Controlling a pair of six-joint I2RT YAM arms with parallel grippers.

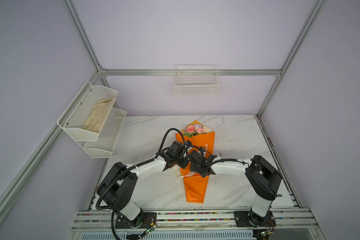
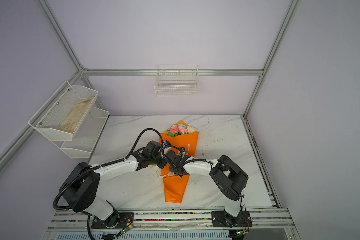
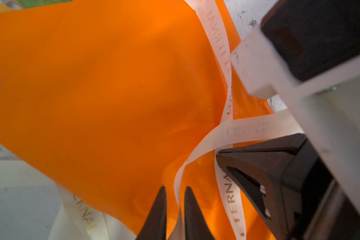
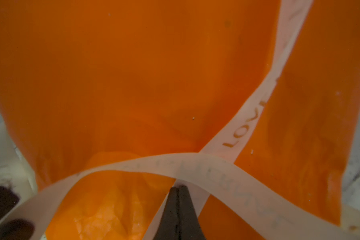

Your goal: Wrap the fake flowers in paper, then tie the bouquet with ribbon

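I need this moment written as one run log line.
bouquet: lying on table; ribbon: crossed over bouquet; left gripper: open around ribbon; right gripper: shut on ribbon

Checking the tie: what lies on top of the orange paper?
A cream ribbon lies crossed over itself on the paper. The stems inside are covered.

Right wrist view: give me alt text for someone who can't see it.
The right gripper, jaws shut, sits right where two strands of a cream lettered ribbon cross over glossy orange wrapping paper, which fills the frame.
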